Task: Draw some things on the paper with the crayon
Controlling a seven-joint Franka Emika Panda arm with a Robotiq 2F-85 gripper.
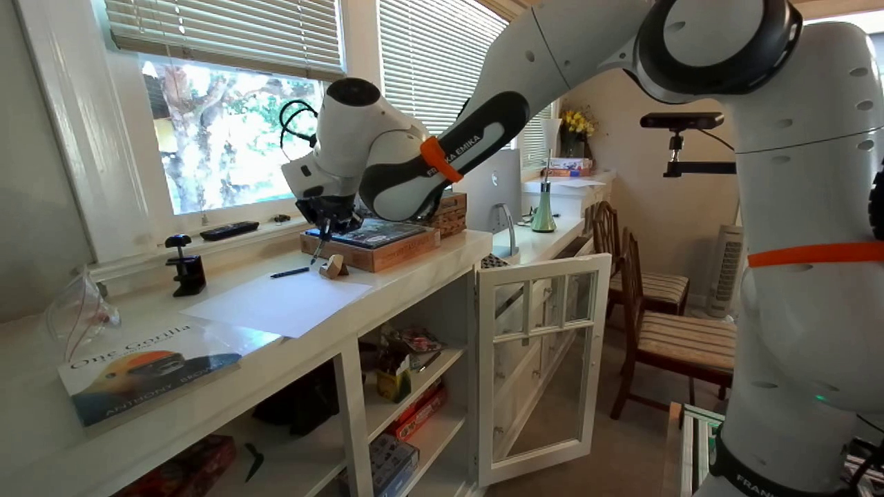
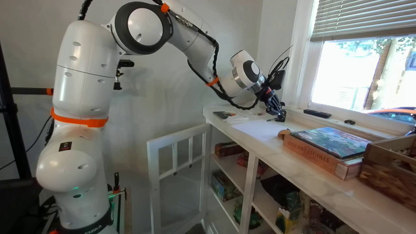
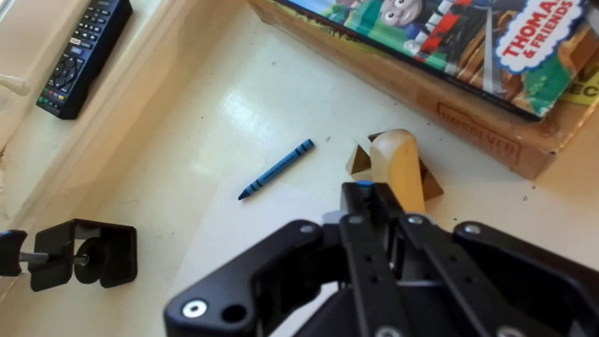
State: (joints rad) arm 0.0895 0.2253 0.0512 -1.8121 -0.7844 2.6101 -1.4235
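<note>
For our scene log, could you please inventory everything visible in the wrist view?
counter: one, cream, across picture
paper: one, white, on counter
crayon: one, blue, at paper's edge
clamp: one, black, on counter
box: one, brown, on counter
Thomas & Friends item: one, multicoloured, on box
wooden object: one, tan, near box
sill: one, cream, at left
remote: one, black, on sill
fitting: one, pale, left edge
gripper: one, black, above counter; blue spot at its tip unidentified

Reads “One Gorilla” and “ANTHONY BROW…” on the book (image 1: 148, 369), “THOMAS & FRIENDS” on the top box (image 3: 449, 40), “UNSOLVED CASE FILES” on the lower box (image 2: 315, 156), “FR…KA EMIKA” on the arm (image 1: 483, 138).
</note>
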